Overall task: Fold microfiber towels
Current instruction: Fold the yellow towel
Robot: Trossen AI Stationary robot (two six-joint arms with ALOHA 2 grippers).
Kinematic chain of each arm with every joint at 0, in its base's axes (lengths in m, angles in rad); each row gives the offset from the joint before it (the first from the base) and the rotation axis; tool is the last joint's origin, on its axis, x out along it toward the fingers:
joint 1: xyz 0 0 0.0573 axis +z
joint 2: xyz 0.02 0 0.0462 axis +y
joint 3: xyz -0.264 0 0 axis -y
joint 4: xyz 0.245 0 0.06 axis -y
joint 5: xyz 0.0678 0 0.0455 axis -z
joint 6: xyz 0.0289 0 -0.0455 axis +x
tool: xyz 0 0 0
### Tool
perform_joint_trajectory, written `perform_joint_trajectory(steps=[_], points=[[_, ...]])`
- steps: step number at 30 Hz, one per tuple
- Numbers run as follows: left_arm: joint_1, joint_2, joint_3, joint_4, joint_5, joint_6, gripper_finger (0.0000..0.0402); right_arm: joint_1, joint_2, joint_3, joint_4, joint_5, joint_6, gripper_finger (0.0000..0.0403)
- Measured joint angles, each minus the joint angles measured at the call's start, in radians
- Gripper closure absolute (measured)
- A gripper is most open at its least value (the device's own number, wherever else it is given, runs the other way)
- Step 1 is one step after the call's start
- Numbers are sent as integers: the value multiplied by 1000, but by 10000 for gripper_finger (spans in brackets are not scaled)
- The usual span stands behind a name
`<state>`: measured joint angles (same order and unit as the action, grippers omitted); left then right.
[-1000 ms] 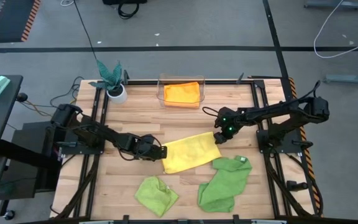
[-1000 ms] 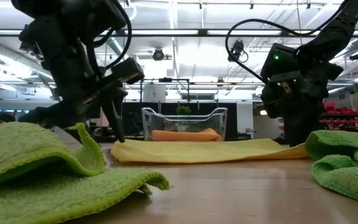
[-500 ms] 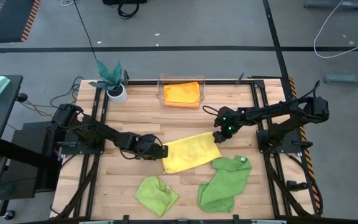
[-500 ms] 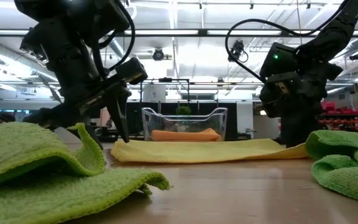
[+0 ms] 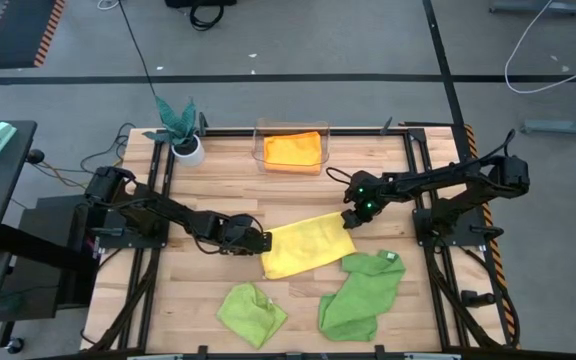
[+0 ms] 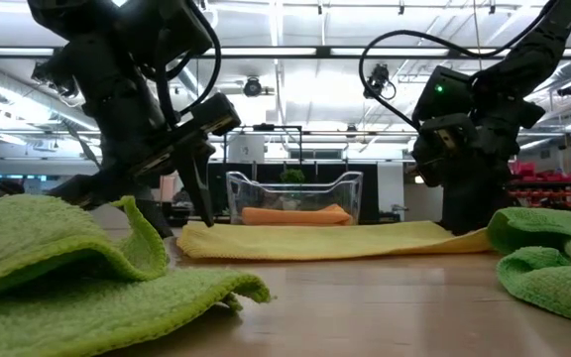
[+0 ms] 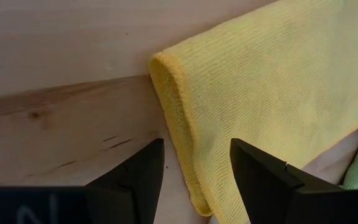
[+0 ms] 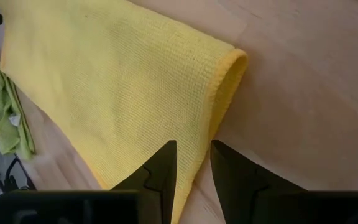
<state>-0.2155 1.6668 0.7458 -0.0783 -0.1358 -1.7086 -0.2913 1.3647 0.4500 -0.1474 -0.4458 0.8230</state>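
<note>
Left hand (image 5: 259, 241): low over the desk (image 5: 228, 190), at the left short edge of the yellow towel (image 5: 306, 245). Left wrist view: both fingers (image 7: 132, 180) spread apart, the towel's rolled edge (image 7: 185, 149) lying in the gap between them, cloth not pinched. State: released, straddling the edge.

Right hand (image 5: 349, 220): at the opposite short edge of the same towel, near its far corner. Right wrist view: fingers (image 8: 160, 171) parted with a narrow gap, the folded edge of the yellow towel (image 8: 117, 87) running just ahead of and between the tips. No grip visible; released.

Low view: left hand (image 6: 201, 198) and right hand (image 6: 454, 213) both stand at the ends of the yellow towel (image 6: 335, 238), which lies flat and low across the desk between them.

Other towels:
- Orange towel (image 5: 292, 149): folded, inside a clear bin (image 5: 260, 140) beyond both hands, at the desk's far edge.
- Lime green towel (image 5: 251, 311): crumpled, on the near side of the left hand, well apart from it.
- Mid-green towel (image 5: 361, 296): rumpled, white tag (image 5: 390, 256) at its top corner; its upper edge touches the yellow towel, just near of the right hand.

Potted plant (image 5: 181, 128): far left corner of the desk, well apart from both hands.
</note>
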Motion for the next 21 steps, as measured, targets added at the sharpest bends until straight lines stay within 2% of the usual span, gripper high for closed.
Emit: perform_joint_trajectory(steps=[7,21], points=[[2,44,3,28,16,-2,209,14,0,0,0,1,16,297],[45,47,0,46,61,50,218,72,0,0,44,19,60,296]])
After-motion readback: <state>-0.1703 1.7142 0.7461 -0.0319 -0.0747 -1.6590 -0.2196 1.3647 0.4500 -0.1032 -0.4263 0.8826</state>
